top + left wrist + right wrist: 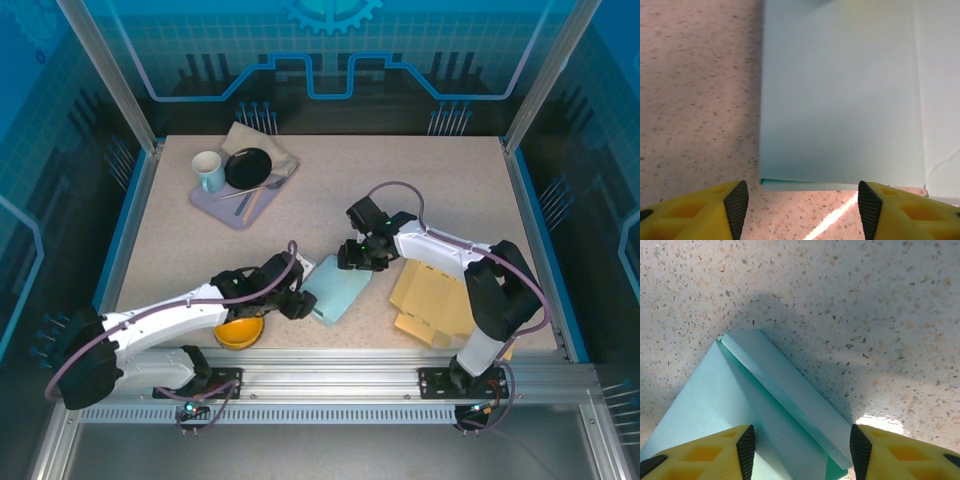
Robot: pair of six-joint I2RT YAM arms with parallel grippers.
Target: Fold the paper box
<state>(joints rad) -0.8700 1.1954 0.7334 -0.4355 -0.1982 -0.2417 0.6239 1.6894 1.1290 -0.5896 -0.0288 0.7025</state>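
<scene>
In the left wrist view we find the left tool (799,202) spread, its yellow fingers (736,206) set wide apart with nothing pinched. Just ahead of the tips, at their 12 o'clock, lies the near straight edge of the pale blue paper box (840,100), flat on the speckled desk (690,100). A faint crease (921,100) runs up the sheet toward its 3 o'clock side, a detail too fine for the overhead picture to give us.

In the right wrist view the right tool (801,445) is likewise spread and grips nothing. Below its fingers lies a corner of the box (730,410), pointing to 11 o'clock, with a narrow flap (790,395) folded over along a diagonal. We cannot tell whether the tips touch the paper.

The top view adds the layout. The box (338,288) sits at 6 o'clock on the desk (400,180), near its front edge. The left tool (295,300) is at the box's 9 o'clock side and the right tool (358,255) at its 1 o'clock corner. An orange bowl (240,332) lies under the left arm at the box's 8 o'clock, and flat brown cardboard (435,300) at its 3 o'clock. At the desk's 10 o'clock a tray (225,208) carries a mug (208,170) and a black plate (247,167).
</scene>
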